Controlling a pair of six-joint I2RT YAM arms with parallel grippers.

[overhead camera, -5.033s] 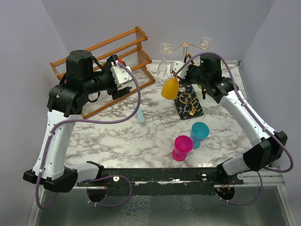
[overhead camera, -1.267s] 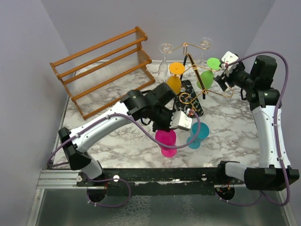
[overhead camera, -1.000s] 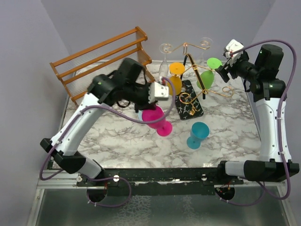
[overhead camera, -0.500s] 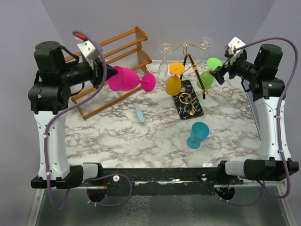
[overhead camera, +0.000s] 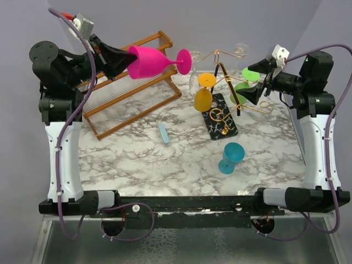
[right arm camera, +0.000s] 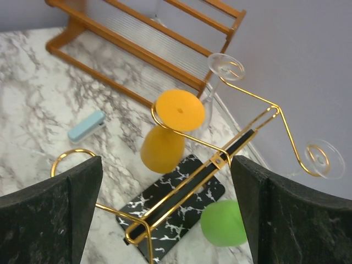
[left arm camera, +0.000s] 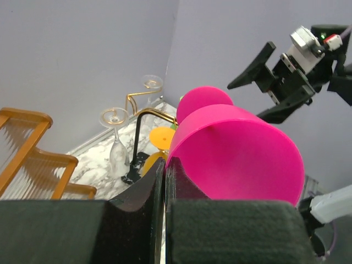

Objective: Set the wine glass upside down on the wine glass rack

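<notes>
Nearest me, a teal glass stands alone on the marble table. A small pale blue object lies farther left, and I can't tell what it is. Beyond them sits the wine glass rack, with an orange glass hanging bowl-down from its gold wire. A green glass hangs on the rack's right side, partly covered by the right gripper, whose fingers are spread wide and hold nothing. A clear glass on the rack's far left is hard to pick out against the wall.

At far left, high over the wooden shelf rack, the left gripper pinches the rim of the pink wine glass. The glass lies almost level, mouth left and foot right toward the wire rack. I can't tell whether it touches the rack. From the left wrist camera its stem is hidden behind the bowl.
</notes>
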